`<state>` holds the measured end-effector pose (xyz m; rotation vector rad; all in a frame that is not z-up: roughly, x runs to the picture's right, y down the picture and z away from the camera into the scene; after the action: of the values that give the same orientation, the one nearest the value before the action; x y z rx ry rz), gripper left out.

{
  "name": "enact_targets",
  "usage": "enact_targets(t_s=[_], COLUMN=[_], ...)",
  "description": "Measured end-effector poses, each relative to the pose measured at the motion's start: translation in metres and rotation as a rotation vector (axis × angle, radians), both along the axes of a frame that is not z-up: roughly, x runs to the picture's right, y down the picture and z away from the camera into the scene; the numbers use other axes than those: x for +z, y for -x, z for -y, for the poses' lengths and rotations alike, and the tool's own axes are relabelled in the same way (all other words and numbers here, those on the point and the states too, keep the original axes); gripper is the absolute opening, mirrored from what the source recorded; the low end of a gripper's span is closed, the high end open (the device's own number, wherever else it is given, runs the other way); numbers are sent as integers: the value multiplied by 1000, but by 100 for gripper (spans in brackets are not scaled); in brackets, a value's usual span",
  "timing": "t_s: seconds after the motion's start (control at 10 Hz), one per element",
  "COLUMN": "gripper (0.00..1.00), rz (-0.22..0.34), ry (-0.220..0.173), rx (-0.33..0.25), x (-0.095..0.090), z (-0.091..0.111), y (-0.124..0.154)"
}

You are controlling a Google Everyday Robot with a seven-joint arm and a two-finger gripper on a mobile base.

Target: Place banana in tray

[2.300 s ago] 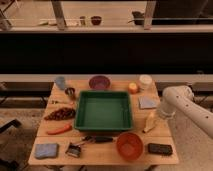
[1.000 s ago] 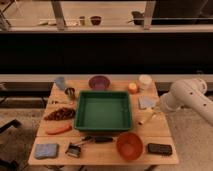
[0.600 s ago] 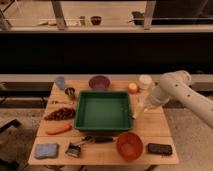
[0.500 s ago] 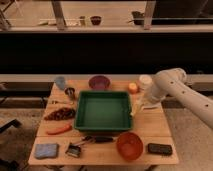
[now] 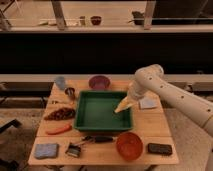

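The dark green tray (image 5: 99, 113) lies in the middle of the wooden table (image 5: 150, 127). My gripper (image 5: 129, 98) hangs from the white arm that reaches in from the right, just above the tray's right rim. It is shut on the pale yellow banana (image 5: 122, 107), which points down and to the left over the tray's right inner side. The banana is held clear of the tray floor.
A purple bowl (image 5: 99, 81), a blue cup (image 5: 60, 82) and a small metal cup (image 5: 70, 92) stand behind and to the left. A bunch of dark red grapes and an orange-red carrot (image 5: 59, 129) lie to the left. A blue sponge (image 5: 46, 150), black tool (image 5: 97, 139), orange bowl (image 5: 129, 145) and black block (image 5: 159, 148) are in front. A grey cloth (image 5: 148, 103) lies to the right.
My gripper took the banana from the table right of the tray, lifted it and carried it left. It now hangs over the tray's right side.
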<state>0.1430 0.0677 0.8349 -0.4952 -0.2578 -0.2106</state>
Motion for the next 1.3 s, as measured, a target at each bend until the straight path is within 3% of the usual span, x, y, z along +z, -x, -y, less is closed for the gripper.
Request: enact_targets(t_s=[0.3,0.7,0.9,1.3], gripper=[2,2,2,5], rz=[51,117,120,118], ry=[11,5,12,7], rx=[-44,-116,-122,-116], x=[-11,-28,-17,6], z=[-17,-22,-19,-8], y=[34,88,96,81])
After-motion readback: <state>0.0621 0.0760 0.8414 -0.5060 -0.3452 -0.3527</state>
